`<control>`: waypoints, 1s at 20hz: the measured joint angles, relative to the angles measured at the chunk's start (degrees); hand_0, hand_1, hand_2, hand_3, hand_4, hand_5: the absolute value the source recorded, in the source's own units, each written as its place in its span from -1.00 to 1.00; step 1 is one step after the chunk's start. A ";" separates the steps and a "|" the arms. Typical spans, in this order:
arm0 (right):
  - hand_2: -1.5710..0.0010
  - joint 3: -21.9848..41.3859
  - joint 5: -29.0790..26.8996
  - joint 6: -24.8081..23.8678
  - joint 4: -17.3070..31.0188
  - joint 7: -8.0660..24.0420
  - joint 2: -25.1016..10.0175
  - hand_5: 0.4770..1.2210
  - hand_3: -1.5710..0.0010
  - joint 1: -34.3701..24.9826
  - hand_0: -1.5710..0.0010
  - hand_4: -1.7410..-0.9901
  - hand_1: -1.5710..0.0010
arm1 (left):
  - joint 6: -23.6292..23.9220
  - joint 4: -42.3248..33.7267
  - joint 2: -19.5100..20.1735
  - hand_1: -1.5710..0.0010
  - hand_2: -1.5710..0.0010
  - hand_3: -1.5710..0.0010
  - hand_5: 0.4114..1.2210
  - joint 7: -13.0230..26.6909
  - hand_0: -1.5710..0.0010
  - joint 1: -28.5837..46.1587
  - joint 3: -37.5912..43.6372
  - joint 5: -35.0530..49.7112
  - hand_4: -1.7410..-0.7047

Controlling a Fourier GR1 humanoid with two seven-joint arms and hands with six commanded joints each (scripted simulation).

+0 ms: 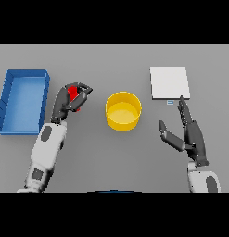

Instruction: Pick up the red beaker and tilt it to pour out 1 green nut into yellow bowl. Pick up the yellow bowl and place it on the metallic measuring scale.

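Nowhere will you find writing you can read: the only marking is a small pale blue strip [170,102] at the near edge of the metallic measuring scale [168,82], too small to make out. Your scale is a flat, light square plate lying at the far right of the grey table [102,157], with nothing on it. Your yellow bowl [123,111] stands upright near the middle of the table, between the two hands and apart from both; its inside shows only yellow, and you cannot tell whether a nut lies in it. A blue bin [24,101] sits at the far left, its floor bare blue, its near corner beside the left forearm. Your left hand [69,102] has its fingers and thumb curled round the red beaker [74,94], just to the bowl's left; only slivers of red show between the dark fingers, so the beaker's tilt and contents are hidden from you. Your right hand [190,132] rests spread, fingers straight and pointing toward the scale's near edge, thumb held out toward the bowl, gripping nothing.
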 measured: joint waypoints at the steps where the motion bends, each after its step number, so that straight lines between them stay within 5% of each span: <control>1: 1.00 -0.61 -0.41 -0.09 0.33 0.02 -0.31 -0.45 1.00 -0.83 1.00 0.19 1.00 | -0.17 0.07 -0.26 -0.64 -0.64 -0.64 0.78 0.30 -0.63 -0.23 0.24 0.07 -0.43; 5: 1.00 -0.08 -0.17 0.13 0.92 -0.54 0.12 -0.46 1.00 -0.79 1.00 0.21 1.00 | 0.44 -0.82 -0.33 -0.85 -0.85 -0.85 0.74 -2.38 -0.85 0.25 0.76 0.98 -0.77; 11: 1.00 0.53 1.32 -0.36 0.47 -1.05 -0.05 -0.48 1.00 -0.84 1.00 0.29 1.00 | 2.49 -5.02 1.01 -0.96 -0.96 -0.96 0.69 -2.24 -0.96 -0.95 -1.03 1.56 -0.94; 16: 1.00 1.53 3.68 -1.31 0.43 -2.85 0.07 -0.43 1.00 -0.07 1.00 0.32 1.00 | 0.75 -12.10 5.60 -0.99 -0.99 -0.99 0.75 5.02 -0.99 -2.26 -8.69 -4.36 -0.98; 20: 1.00 1.71 3.87 -1.41 -0.55 -0.88 0.18 -0.40 1.00 -0.14 1.00 0.33 1.00 | -2.51 -14.52 9.71 -0.99 -0.99 -0.99 0.74 9.43 -0.99 -3.23 -15.22 -9.83 -0.98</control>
